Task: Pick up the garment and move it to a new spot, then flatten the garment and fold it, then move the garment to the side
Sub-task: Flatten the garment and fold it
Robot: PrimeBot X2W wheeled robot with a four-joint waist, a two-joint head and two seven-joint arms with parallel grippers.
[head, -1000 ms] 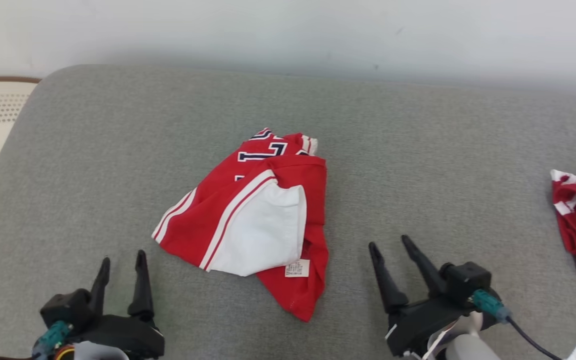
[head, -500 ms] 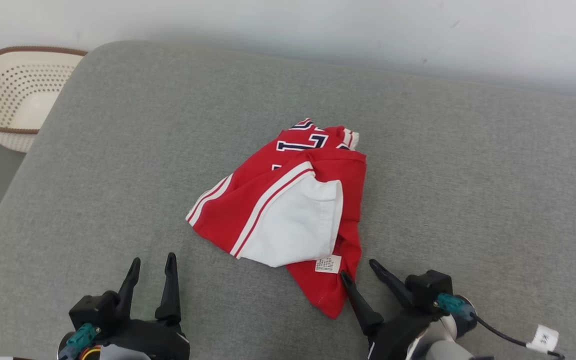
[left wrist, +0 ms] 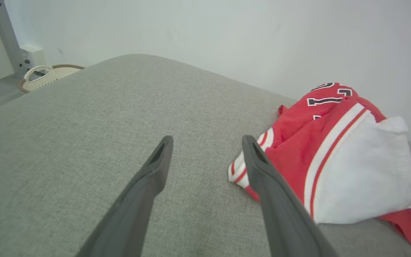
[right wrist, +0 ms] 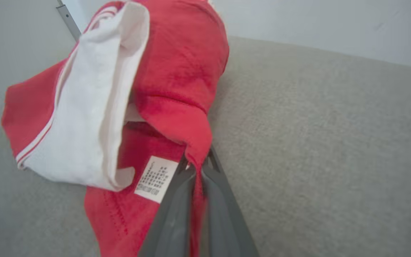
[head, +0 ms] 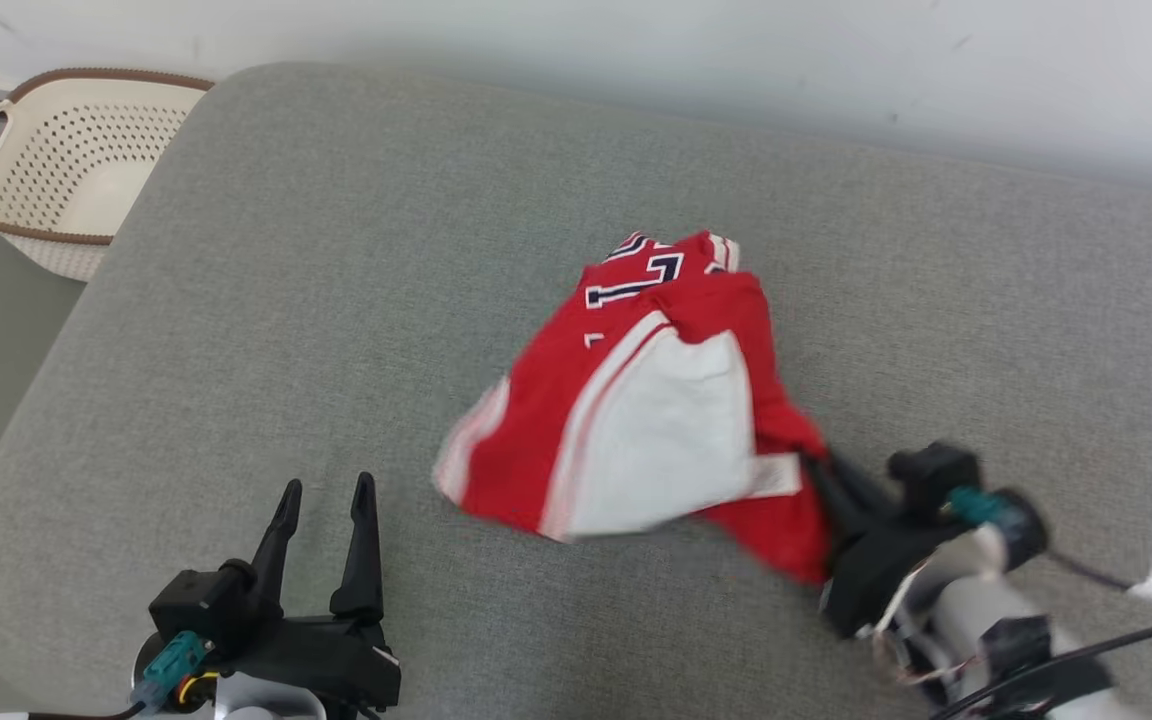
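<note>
Pinching the red edge of the garment (head: 666,420), the right tool (head: 821,465) has its two fingers pressed together with cloth caught between them. The rest of the garment, red with a white panel and white stripes, spreads ahead of that tool's tips and to its left, bunched up on the grey cushion (head: 336,250). A white care label (right wrist: 155,178) hangs just beside the pinched spot. The left tool (head: 326,487) hovers near the cushion, fingers spread wide with nothing between them, and the garment's striped edge lies just to its right. A cream perforated basket (head: 66,170) sits well beyond it to the left, off the cushion.
</note>
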